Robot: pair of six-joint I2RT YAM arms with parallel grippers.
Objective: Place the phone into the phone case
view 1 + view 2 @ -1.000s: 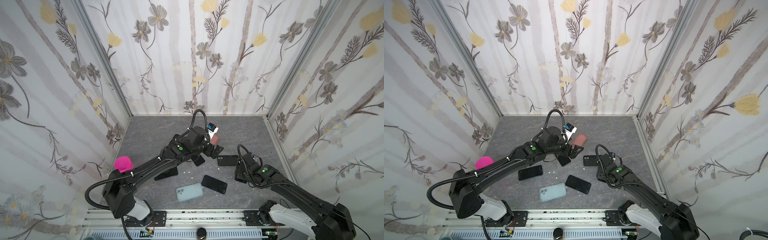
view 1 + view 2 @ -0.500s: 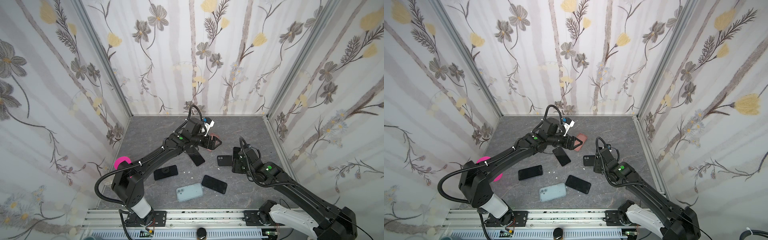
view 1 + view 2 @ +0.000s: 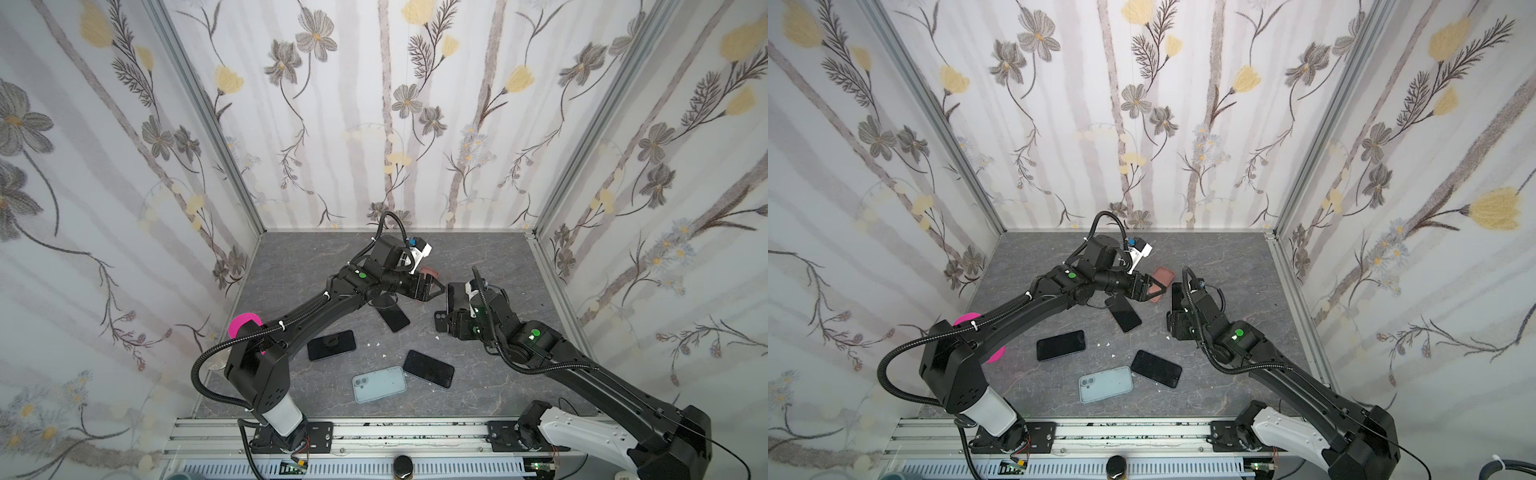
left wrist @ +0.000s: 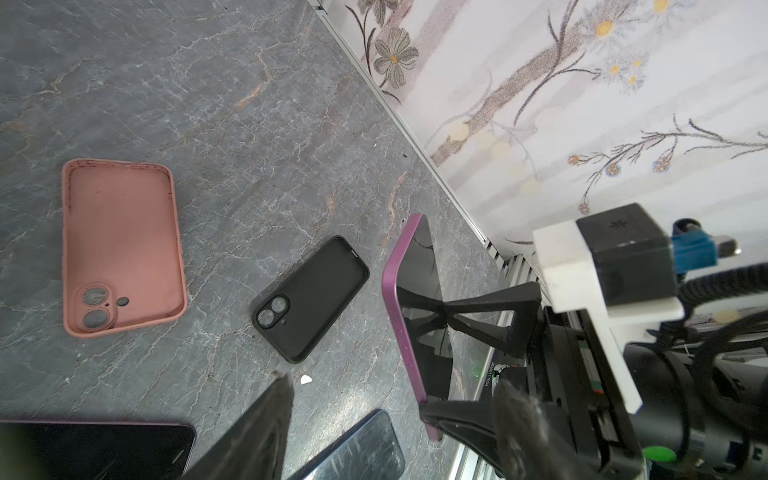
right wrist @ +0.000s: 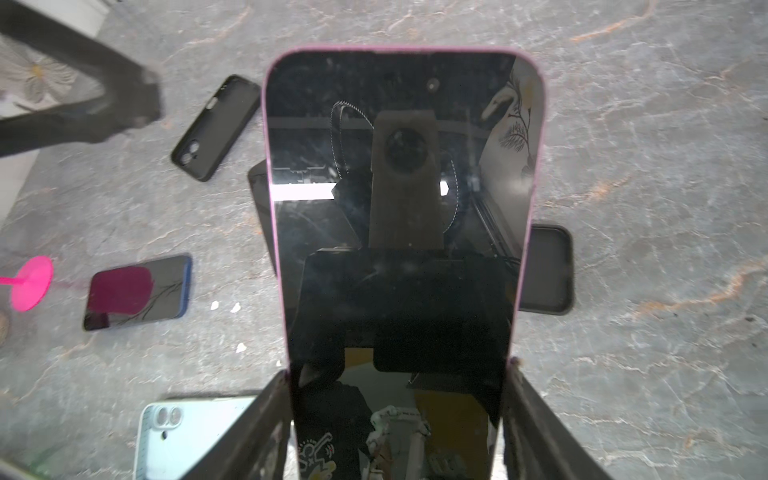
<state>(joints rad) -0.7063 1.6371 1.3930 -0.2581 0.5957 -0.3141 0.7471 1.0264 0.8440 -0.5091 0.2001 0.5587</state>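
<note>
The right gripper point(image 5: 398, 370) is clamped on the long edges of the pink-edged phone point(image 5: 399, 187) near its lower end, with the screen facing the wrist camera. A second ago it sat low by the black case point(image 4: 311, 299). Since then it has risen and carried the phone clear of the table, to just beside the salmon-pink case point(image 4: 120, 245). The left gripper point(image 3: 1154, 290) hangs over part of that case as before, but its jaws, then at their widest, have drawn in somewhat. They stand apart with nothing between them. The pick therefore looks done, and what remains is handing the phone to the left gripper and then lowering it into a case, probably the salmon-pink one, which lies open side up. The left gripper seems placed to take the phone. In both top views the left gripper covers much of the salmon-pink case, but its fingertips are well above the rim. The phone's back is never shown, and its gripped end is cut off in the right wrist view. A dark slab point(image 5: 259, 199) half hidden behind it could be a phone or a case.
</note>
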